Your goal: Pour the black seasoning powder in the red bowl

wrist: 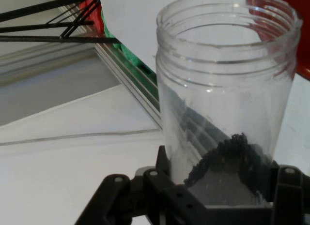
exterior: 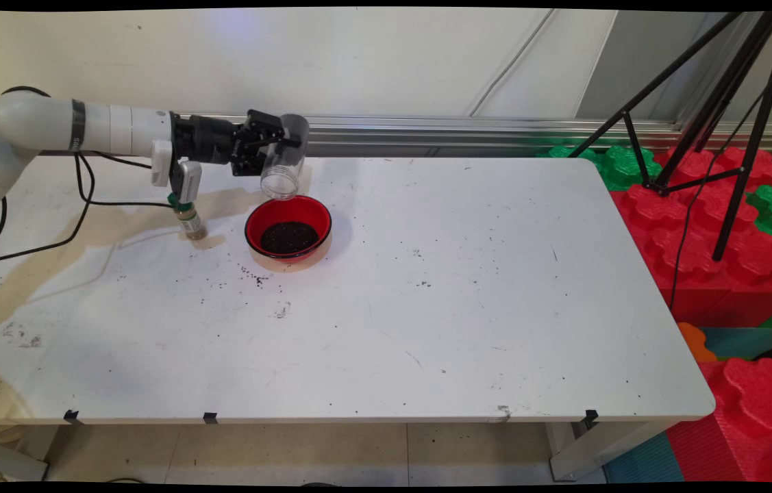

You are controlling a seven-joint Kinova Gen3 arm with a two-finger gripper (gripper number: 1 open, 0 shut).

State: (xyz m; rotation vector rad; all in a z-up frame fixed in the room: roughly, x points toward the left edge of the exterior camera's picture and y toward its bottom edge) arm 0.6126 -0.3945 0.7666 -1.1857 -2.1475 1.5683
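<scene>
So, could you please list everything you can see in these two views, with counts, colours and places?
Clear jar: one, transparent, tipped mouth-down over the bowl, dark grains left inside.
Red bowl: one, dark grains in it, left-centre of table.
Small bottle: one, green cap, left of the bowl.
White table: one, scattered dark specks.
Foam blocks: several, red and green, right of the table.
Black tripod: one, on the blocks.
Gripper: one, black, shut on the jar.

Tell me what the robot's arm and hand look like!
The arm is smooth, round and white, with a grey band round it. Black cables hang from it. Its hand is a black gripper made of jointed metal links with small bolts.
</scene>
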